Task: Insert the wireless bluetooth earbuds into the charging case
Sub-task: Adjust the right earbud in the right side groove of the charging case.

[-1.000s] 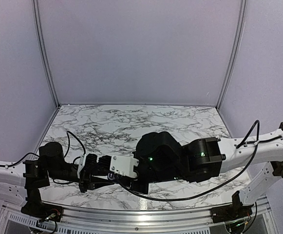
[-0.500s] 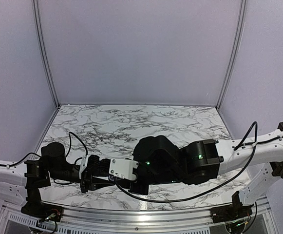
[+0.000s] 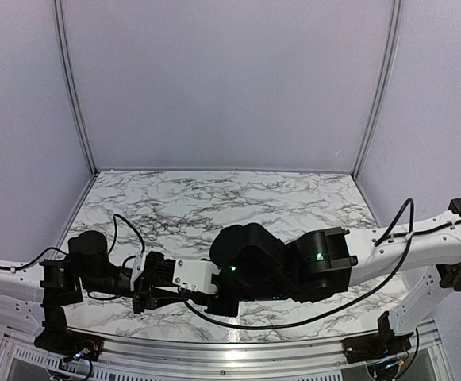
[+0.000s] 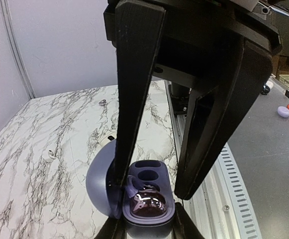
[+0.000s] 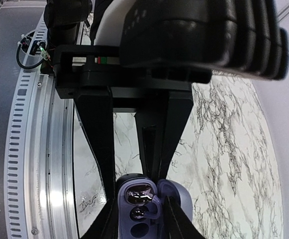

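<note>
The lavender charging case lies open, its lid swung to the side. My left gripper is shut on the case's base. A glossy dark earbud with a lavender wing sits in the well nearest the left wrist camera, and the well beyond it is empty. My right gripper faces the left one with its fingers open, one down each side of the base. The right wrist view shows the same case, bud and right gripper. From above, both grippers hide the case.
Two tiny pale pieces lie on the marble table farther out. A slotted aluminium rail runs along the near table edge just beside the case. Pale walls close off the back and sides.
My right gripper has slid left, closer to the left gripper, and now overlaps it from above. The left arm has hardly moved.
</note>
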{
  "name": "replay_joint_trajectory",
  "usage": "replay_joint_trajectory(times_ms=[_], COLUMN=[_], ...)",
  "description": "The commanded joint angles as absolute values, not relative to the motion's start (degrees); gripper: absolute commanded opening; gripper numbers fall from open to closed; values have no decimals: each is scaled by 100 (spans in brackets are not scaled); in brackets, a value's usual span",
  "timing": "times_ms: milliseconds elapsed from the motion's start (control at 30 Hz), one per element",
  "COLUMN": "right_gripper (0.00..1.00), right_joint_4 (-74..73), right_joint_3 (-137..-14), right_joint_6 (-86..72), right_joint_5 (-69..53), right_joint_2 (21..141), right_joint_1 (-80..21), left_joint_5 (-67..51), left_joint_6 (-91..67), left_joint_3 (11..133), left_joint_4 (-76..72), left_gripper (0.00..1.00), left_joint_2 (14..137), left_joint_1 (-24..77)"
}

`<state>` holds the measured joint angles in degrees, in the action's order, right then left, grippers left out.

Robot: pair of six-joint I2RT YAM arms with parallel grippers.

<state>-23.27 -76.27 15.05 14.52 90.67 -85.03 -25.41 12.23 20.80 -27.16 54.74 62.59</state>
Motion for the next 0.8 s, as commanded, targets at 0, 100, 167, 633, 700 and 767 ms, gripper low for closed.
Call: replay_joint_trajectory(times_ms=[0, 100, 167, 633, 700, 767], right_gripper=[32, 27, 23, 9, 8, 7], right_joint_4=[-2333, -2337, -2365, -2411, -2444, -2463], right_joint_3=[-7808, -7805, -7813, -7800, -7796, -7796], right_joint_6=[1441, 1428, 1428, 1451, 1450, 1435], right_joint_5=[1624, 1611, 1567, 1290, 1258, 1218], right_joint_2=[9104, 9118, 9127, 9059, 9052, 9025], right_joint_1=[-8533, -8534, -8534, -8643, -8648, -8664], left_joint_5=[-2651, -2622, -2607, -2450, -2431, -2424], left_joint_6=[1348, 1345, 1345, 1267, 1266, 1268], left_joint_3=[2272, 2268, 2252, 2268, 2268, 2268], left_joint_4=[-2797, -2788, -2782, -2791, -2787, -2791], left_gripper=[1, 1, 1, 0, 0, 0], left_joint_2=[5476, 5443, 5396, 5335, 5342, 5333], left_joint_1=[6337, 6337, 6337, 6337, 6337, 6337])
